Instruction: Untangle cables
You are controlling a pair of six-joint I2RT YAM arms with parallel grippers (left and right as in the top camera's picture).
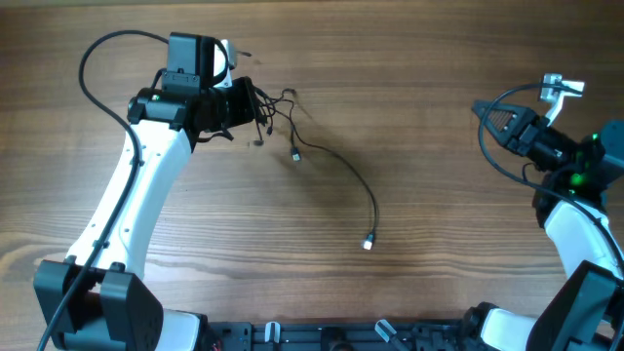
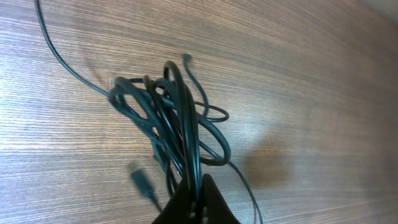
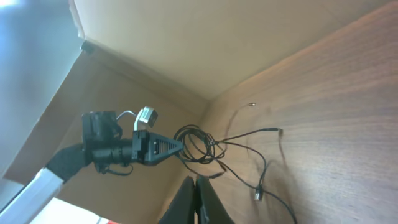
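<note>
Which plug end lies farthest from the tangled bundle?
The plug at the tip of the long curving cord, far out on its own; the other visible plugs are closer to the bundle.

Bright, even light throws soft shadows under the cables point(image 2: 180, 118), and the nearest plug point(image 2: 142, 183) is blurred.

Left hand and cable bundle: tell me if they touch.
Touching. The left wrist view shows the left hand shut on strands of the cable bundle.
</note>
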